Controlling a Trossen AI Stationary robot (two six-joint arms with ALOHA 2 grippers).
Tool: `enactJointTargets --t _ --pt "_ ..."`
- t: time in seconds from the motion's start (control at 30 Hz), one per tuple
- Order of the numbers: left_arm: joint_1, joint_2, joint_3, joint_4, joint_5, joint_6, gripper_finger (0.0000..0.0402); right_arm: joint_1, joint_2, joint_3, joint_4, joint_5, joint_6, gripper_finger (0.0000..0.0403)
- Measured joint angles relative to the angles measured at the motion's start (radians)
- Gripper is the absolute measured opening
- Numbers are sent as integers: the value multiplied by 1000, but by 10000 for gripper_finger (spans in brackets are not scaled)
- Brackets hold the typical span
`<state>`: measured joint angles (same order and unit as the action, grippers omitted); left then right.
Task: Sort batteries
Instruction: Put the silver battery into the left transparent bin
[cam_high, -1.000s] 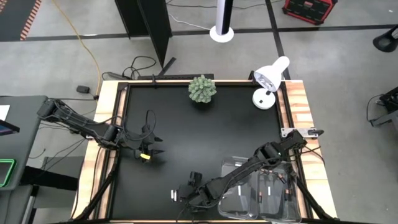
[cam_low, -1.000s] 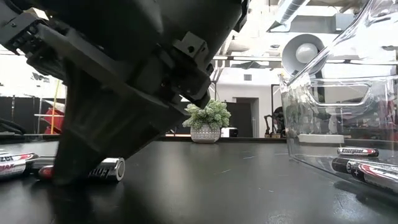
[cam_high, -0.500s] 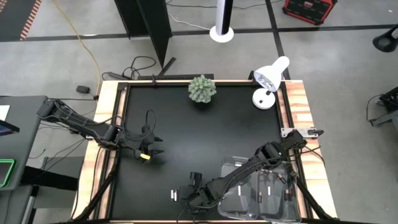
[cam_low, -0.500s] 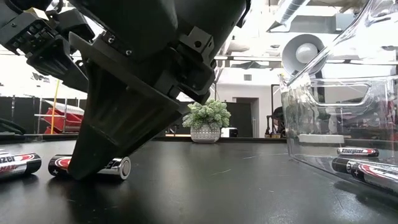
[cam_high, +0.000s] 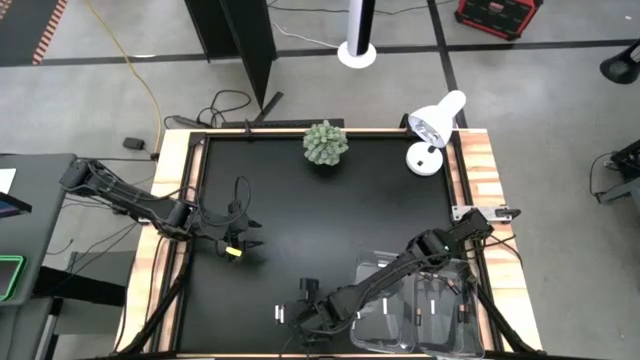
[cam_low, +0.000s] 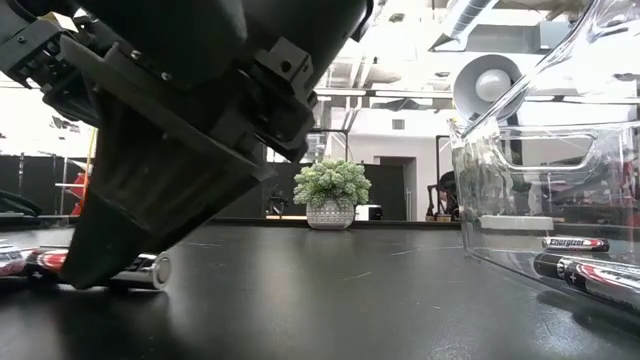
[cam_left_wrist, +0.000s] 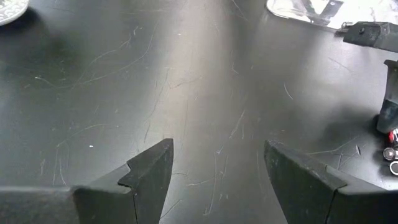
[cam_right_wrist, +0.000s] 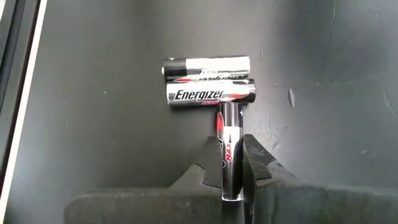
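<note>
Right wrist view is showing it best: the right gripper (cam_right_wrist: 234, 168) is clenching its fingers (cam_right_wrist: 202, 171) on one battery (cam_right_wrist: 229, 146), which is lying lengthwise between them on the black surface (cam_right_wrist: 93, 124), its far end touching the nearer of two more batteries (cam_right_wrist: 208, 93) that are lying side by side, crosswise to it. High view is placing all this near the front edge, just left of the clear bins (cam_high: 425, 300), with the right arm reaching across from them. Low view is showing several batteries (cam_low: 590, 270) already lying inside the bin wall (cam_low: 520, 150), so part of the sorting looks done, while at least the three by the right gripper are waiting outside; how many remain overall is hard to say, since the arm is hiding part of the surface. Meanwhile the left gripper (cam_left_wrist: 214, 168) is hovering at the left side, fingers spread wide and grasping nothing. The held battery is not lifted yet, to judge by how it is lying flat.
</note>
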<state>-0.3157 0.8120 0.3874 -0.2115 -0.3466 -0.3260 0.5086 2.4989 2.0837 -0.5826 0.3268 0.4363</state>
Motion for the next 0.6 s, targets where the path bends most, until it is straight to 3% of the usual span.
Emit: enactJointTargets --t 0.6 --pt "0 0 0 -1 0 1 247 -1 -57 4 -19 17 -62 18"
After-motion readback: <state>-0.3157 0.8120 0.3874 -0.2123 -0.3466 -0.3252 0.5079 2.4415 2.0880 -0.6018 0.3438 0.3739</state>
